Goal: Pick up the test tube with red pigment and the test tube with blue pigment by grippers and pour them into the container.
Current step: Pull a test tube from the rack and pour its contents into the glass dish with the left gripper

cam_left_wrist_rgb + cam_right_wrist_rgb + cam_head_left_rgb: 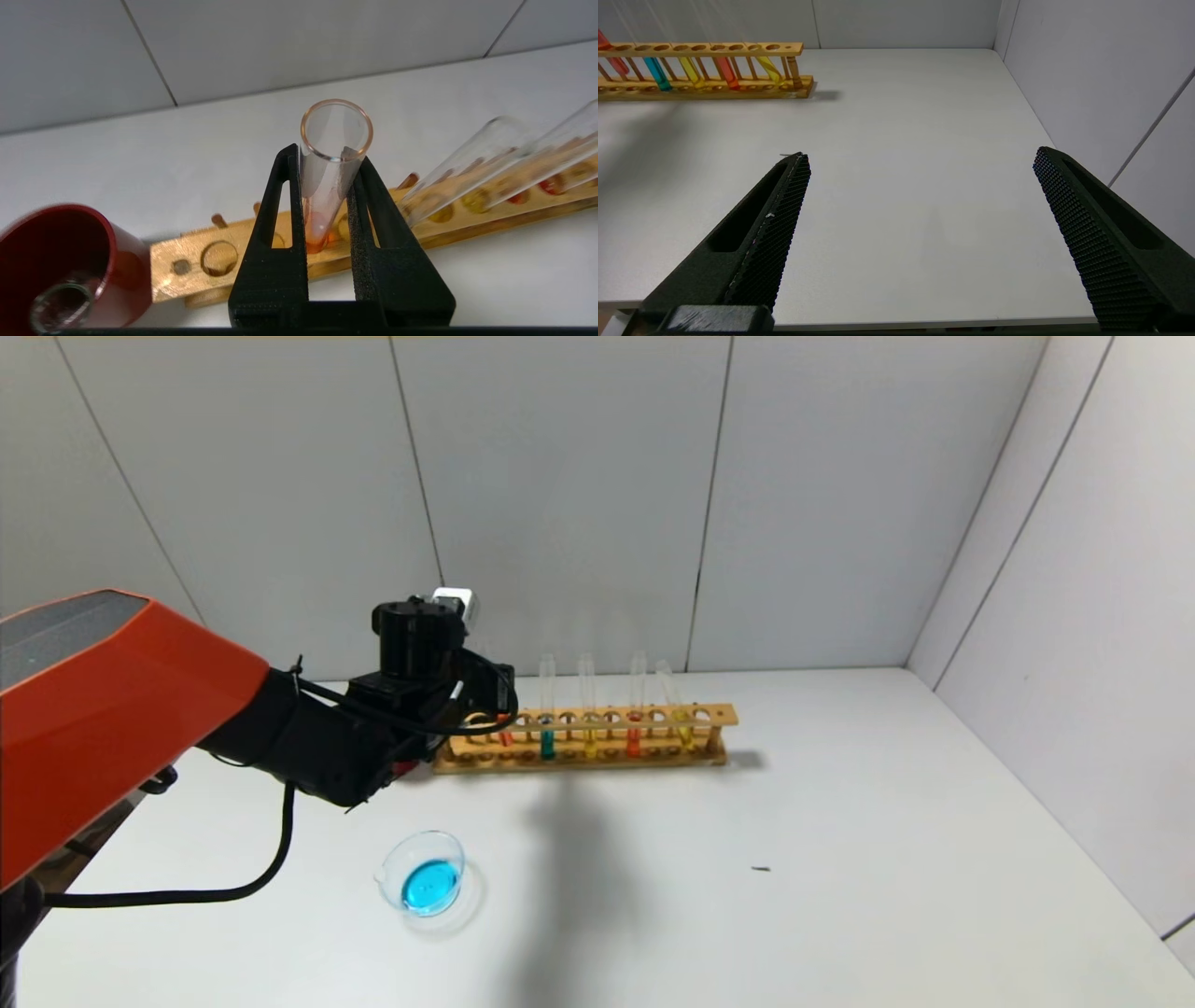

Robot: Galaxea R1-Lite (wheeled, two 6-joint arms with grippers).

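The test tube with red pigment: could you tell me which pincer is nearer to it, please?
Left. The left pincer is closed around the test tube with red pigment at the rack; the right pincer hangs open, far from it.

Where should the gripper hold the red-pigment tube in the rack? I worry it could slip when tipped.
On the bare glass above the wooden rack, below the rim. The test tube with red pigment stands nearly upright, so close on it from opposite sides, as the left gripper is placed, and lift straight up.

Text on my wooden test tube rack (586, 739): none readable.
Labels on my tubes, dish, grippers: none readable.
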